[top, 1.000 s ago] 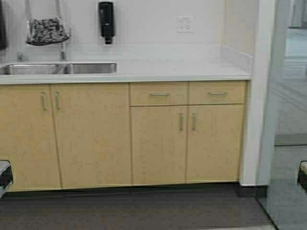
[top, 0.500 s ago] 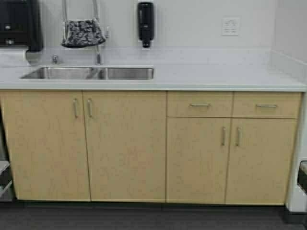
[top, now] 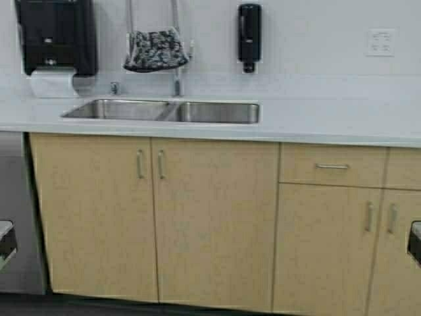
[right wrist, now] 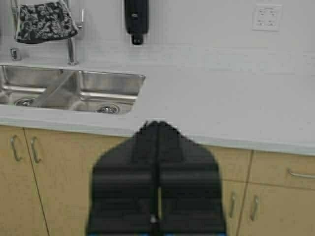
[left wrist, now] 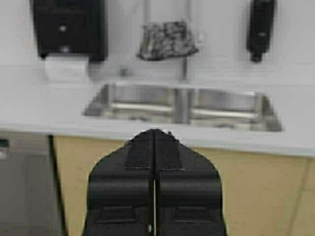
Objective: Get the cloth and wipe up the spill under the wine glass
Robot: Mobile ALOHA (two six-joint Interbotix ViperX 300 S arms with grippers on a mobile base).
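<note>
1. Two arms, both idle: left claw (left wrist: 154, 135) and right claw (right wrist: 156, 125) each pressed fully closed, nothing held, both parked low in front of the cabinets (top: 154, 217), well short of the counter (top: 316, 122).
2. Cloth (top: 156, 49) hangs low on the faucet (top: 176, 79) behind the double sink (top: 164, 110), up against the back wall. Dark w/ pale leaf print; folds sag between the two upright pipes.
3. Wine glass: not in any view. No spill visible on the counter either, so can't say where the wiping is meant to happen.
4. Other stuff on the wall: black paper towel dispenser (top: 56, 36) left of the cloth, w/ a sheet hanging out; black soap dispenser (top: 249, 33) right of it; outlet (top: 381, 41) farther right.
5. Step, imo: approach phase, cloth not yet fetched. Task barely begun.
6. Handling guess: cloth looks soft, light, limp. It'll bunch and trail, no stiffness to lean on. Not fragile, not slippery.
7. Where to grab: prob the hanging bulk on the near side, pinching a thick fold rather than a thin edge, then lift up and off the pipes so it doesn't snag the faucet.
8. Left claw looks better lined up w/ it than the right.
</note>
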